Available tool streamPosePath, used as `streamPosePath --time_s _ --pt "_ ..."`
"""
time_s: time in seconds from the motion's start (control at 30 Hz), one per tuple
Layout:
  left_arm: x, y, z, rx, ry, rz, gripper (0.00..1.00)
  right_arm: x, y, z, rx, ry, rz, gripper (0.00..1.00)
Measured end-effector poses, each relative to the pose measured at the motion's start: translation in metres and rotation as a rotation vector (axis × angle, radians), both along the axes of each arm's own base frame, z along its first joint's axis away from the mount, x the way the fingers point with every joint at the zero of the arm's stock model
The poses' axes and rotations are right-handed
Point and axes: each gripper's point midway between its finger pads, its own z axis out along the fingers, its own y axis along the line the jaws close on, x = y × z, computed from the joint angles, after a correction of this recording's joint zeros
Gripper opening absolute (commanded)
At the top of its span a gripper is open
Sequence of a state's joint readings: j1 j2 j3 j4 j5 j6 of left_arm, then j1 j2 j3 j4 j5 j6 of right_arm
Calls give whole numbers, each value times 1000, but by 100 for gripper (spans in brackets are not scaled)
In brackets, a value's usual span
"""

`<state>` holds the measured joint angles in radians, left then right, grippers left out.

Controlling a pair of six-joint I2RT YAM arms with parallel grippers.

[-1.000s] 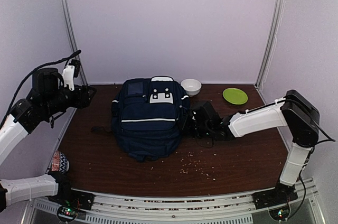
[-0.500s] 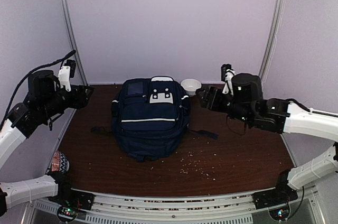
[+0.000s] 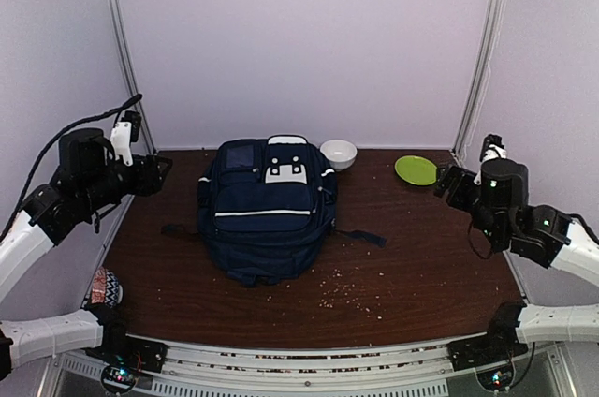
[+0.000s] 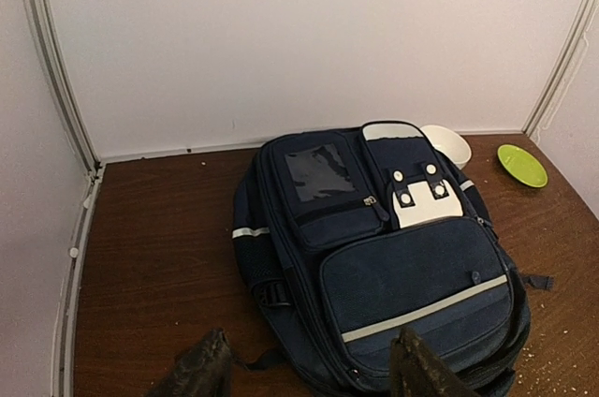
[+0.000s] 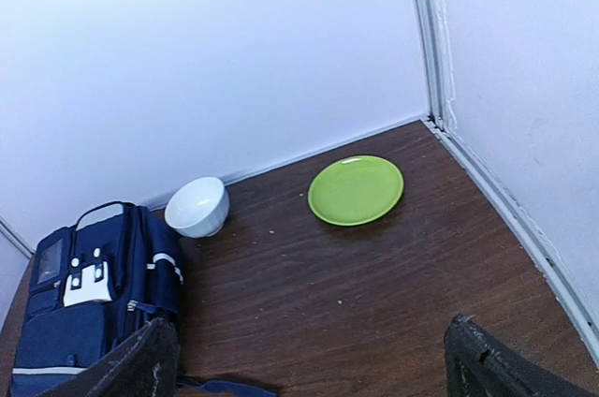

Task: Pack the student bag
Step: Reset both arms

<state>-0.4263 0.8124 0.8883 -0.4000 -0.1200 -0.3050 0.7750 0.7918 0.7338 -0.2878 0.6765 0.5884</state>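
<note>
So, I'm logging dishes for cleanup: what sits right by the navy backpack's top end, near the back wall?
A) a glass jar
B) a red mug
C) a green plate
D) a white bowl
D: the white bowl sits right by the top end of the student bag; the green plate lies well apart, farther right in the top view.

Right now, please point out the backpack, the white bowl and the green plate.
backpack [image 3: 267,233], top view, front pocket.
white bowl [image 5: 197,205], right wrist view, inside.
green plate [image 5: 356,190], right wrist view, bare middle.
</note>
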Motion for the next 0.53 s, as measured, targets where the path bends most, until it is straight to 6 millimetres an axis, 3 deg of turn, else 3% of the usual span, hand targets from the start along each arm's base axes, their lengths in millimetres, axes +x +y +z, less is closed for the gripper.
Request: streamPosePath --time_s 0.1,0.27,0.53 --pt "1 -1 -2 3 -1 -6 98 -10 -23 -9 -25 -24 -24 99" --pt "2 -2 -5 0 -9 -5 98 -21 -44 1 -24 -120 -75 100" --pt "2 3 -5 4 -14 16 98 -16 -45 -4 -36 -125 -103 100"
